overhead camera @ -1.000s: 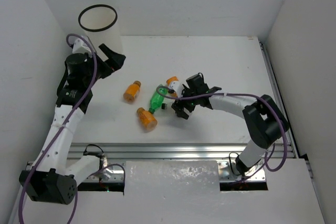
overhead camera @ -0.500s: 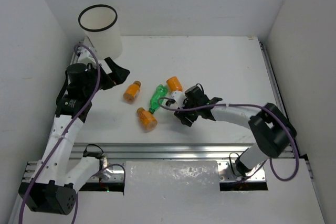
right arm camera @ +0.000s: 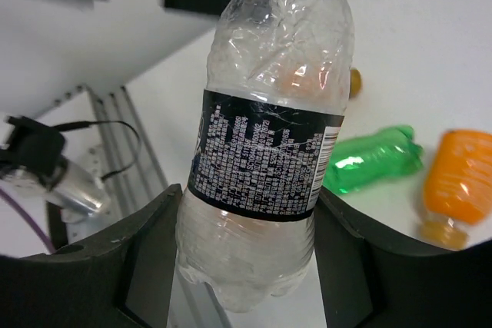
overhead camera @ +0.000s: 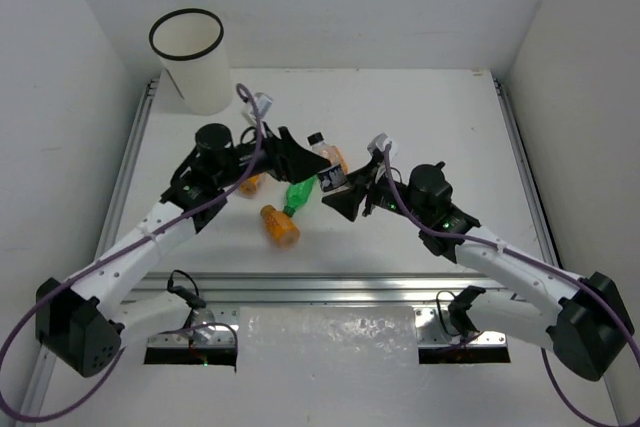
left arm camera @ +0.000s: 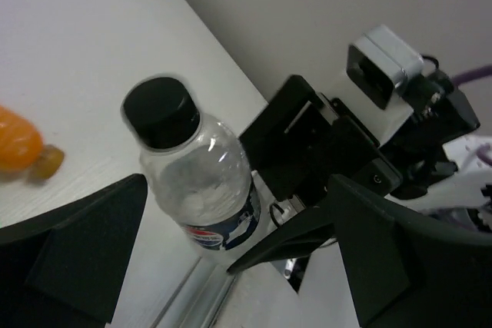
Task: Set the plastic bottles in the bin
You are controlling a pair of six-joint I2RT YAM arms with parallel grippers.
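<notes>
Where the overhead camera looks down, the right claw is clamped on a clear bottle with a black cap and a dark label, holding it up off the counter. The left claw hangs just beyond and to the left of the right claw. Its fingers are spread wide and grip nothing, close by the bottle's cap. A green bottle lies on the counter just left of the right claw. An orange bottle lies against the green bottle's near end. A second orange bottle shows partly under the left arm, and a third orange bottle peeks out behind the held one. The bin stands upright, well apart from both claws and far off to their left.

From the left wrist, that claw's dark, blurred fingers frame the clear bottle on either side and touch it on neither. The right claw grips the bottle's lower body from behind. One of the orange bottles lies on the counter off to the left.

From the right wrist, the claw's two fingers press against the lower sides of the clear bottle, which stands nearly upright between them. Beyond it, to the right, the green bottle and an orange bottle lie side by side.
</notes>
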